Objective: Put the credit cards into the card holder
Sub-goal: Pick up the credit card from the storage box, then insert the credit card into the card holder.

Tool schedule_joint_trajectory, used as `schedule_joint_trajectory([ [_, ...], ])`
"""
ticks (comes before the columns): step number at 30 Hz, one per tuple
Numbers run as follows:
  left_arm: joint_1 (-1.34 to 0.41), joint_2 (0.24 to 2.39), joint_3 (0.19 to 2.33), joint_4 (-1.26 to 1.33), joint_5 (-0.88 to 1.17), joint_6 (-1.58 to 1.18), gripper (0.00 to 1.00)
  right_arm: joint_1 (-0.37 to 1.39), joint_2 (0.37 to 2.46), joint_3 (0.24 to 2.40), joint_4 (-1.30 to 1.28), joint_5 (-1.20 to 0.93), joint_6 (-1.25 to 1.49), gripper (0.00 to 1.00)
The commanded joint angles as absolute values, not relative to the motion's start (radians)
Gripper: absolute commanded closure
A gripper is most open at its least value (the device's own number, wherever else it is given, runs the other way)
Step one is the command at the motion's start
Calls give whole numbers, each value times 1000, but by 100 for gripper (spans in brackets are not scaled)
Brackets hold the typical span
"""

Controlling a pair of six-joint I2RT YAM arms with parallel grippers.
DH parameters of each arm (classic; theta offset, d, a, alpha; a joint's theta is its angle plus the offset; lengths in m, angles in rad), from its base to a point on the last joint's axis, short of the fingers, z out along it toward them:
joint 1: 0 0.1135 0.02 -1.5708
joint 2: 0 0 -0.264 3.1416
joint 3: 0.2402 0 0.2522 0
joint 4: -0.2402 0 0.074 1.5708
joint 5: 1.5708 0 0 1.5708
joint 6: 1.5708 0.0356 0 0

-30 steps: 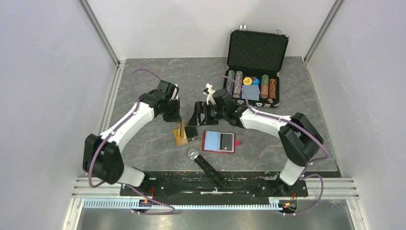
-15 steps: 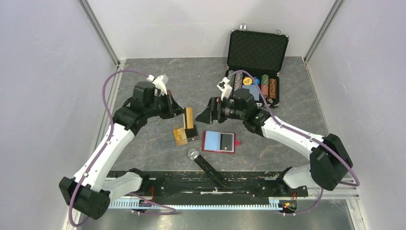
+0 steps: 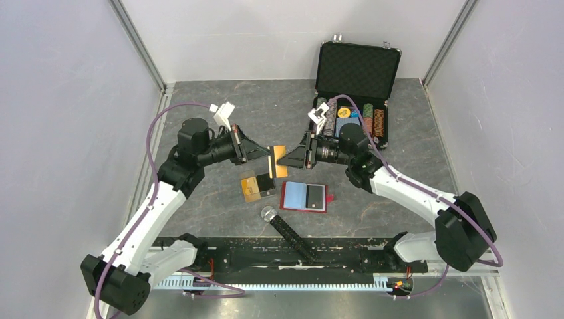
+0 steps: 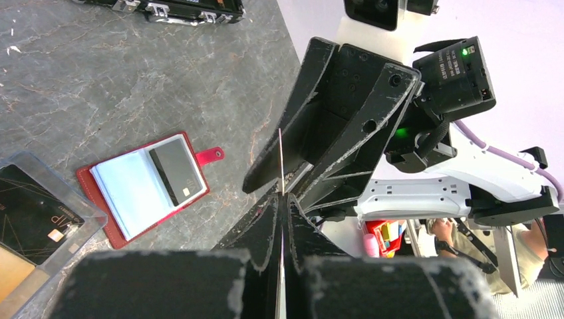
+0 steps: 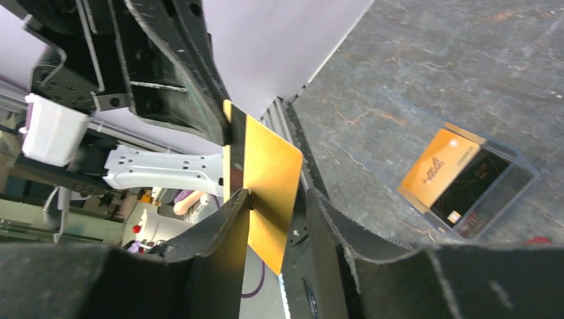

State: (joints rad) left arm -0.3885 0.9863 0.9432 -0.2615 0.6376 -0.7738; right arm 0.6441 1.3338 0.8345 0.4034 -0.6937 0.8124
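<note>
A gold credit card [image 3: 281,161] hangs in the air above the table, with my left gripper [image 3: 266,159] shut on its left end. My right gripper [image 3: 287,158] faces it, jaws either side of the card's other end. In the right wrist view one finger touches the gold card [image 5: 269,179] and the other stands apart from it. The red card holder [image 3: 304,197] lies open on the table, a black card [image 3: 314,195] in its right sleeve. A clear case [image 3: 258,187] beside it holds an orange card [image 5: 439,166] and a black card [image 5: 473,193].
An open black poker-chip case [image 3: 359,70] with rows of chips [image 3: 349,119] stands at the back right. A black microphone with a round silver head [image 3: 286,229] lies near the front edge. Pale lilac-white walls close in on both sides.
My left gripper lifted the gold card off the clear case and turned it towards the right gripper. The right gripper moved up to the card and its jaws narrowed round it.
</note>
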Motion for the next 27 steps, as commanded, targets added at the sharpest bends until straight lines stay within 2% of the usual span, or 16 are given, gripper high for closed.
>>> schedule_joint_trajectory([
  [1, -388, 967, 950, -229, 665, -807, 98, 644, 1302, 809, 552, -754, 874, 65],
  [3, -389, 969, 945, -235, 653, -802, 98, 644, 1295, 807, 564, -763, 879, 75],
  [6, -388, 980, 937, -234, 651, -805, 95, 644, 1284, 812, 549, -767, 870, 98],
  [10, -389, 988, 922, -257, 627, -801, 64, 641, 1273, 835, 413, -728, 792, 100],
  [15, -389, 1011, 886, -305, 577, -791, 45, 583, 1234, 774, 292, -673, 753, 100],
  [22, -434, 1127, 871, -363, 507, -763, 45, 435, 1143, 617, 148, -613, 703, 100],
  [27, -567, 1256, 913, -448, 381, -698, 53, 400, 1129, 592, 2, -557, 609, 100],
])
